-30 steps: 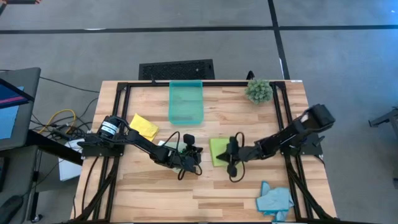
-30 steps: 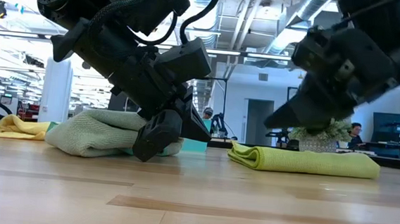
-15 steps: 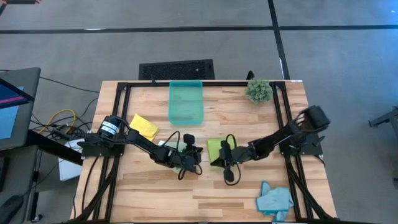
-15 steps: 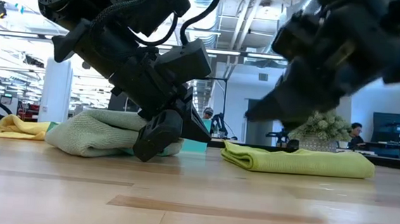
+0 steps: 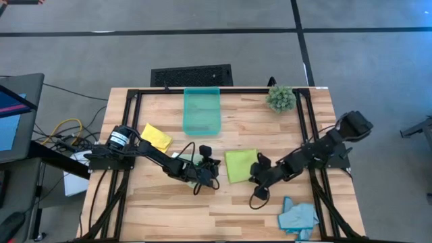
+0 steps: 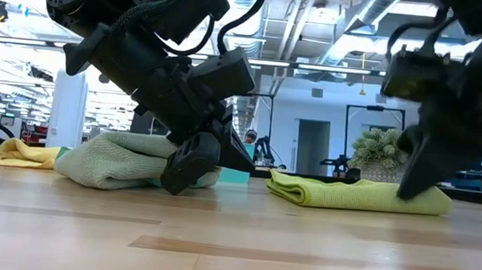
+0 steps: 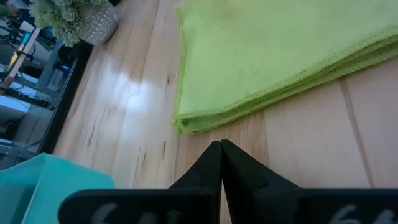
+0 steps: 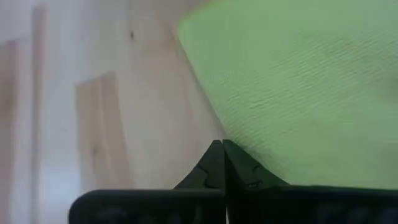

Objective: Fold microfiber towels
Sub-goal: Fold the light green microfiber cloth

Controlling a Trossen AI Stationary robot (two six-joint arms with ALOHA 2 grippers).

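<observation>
Lime-green microfiber towel [image 5: 241,165], already folded, lies flat at mid-table between the two arms; soft, light and limp, it is probably best pinched at a corner or along its layered edge. Right gripper [image 5: 258,194], fingers clenched on nothing, sits just beside the towel's near right corner. Left gripper [image 5: 203,181], also clenched and empty, rests at the bunched pale green towel [image 6: 112,160]. Yellow towel [image 5: 156,137] and light blue towel [image 5: 298,217] lie well apart. Whether the right gripper touches cloth is hidden.

lime green towel [image 5: 241,165] folded flat mid-table, pale green towel [image 6: 116,162] bunched, yellow towel [image 5: 156,137] left, light blue towel [image 5: 298,216] crumpled
</observation>
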